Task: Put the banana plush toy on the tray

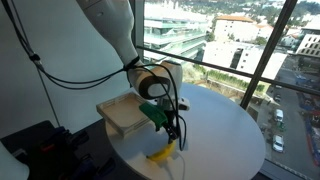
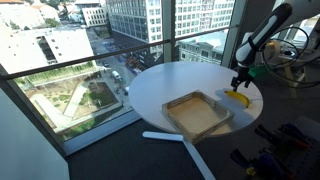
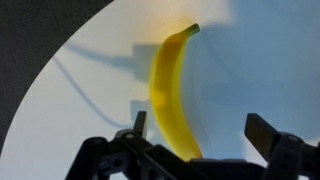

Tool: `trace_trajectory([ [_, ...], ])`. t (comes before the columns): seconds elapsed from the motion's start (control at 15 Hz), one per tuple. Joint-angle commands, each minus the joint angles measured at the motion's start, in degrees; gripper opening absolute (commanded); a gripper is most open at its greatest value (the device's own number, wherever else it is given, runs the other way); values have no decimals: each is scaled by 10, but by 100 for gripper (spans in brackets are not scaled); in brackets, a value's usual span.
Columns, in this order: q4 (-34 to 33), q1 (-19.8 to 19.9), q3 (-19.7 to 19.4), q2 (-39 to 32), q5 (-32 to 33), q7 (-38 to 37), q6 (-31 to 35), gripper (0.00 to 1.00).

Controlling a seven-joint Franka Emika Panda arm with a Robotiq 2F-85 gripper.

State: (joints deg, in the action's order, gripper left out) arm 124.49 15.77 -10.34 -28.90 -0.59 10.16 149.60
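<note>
By city windows (image 2: 60, 45), a round white table (image 2: 165, 80) is carrying the tray (image 2: 197, 113) near its edge; the banana plush toy (image 2: 238, 98) is lying beyond, at the rim. The gripper (image 2: 239, 84) is hanging wide above this soft, light toy, which is probably best pinched mid-curve.

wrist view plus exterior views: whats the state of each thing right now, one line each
banana: lying flat on the table, outside the tray, not gripped
tray: flat on the table, empty
end effector: open, over the banana, holding nothing
</note>
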Motion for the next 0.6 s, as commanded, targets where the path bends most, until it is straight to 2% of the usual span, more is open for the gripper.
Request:
trace_trajectory([
  [0.0, 0, 4, 3, 1, 4, -3, -1, 100],
  [0.53, -15, 4, 3, -12, 1, -10, 14, 100],
])
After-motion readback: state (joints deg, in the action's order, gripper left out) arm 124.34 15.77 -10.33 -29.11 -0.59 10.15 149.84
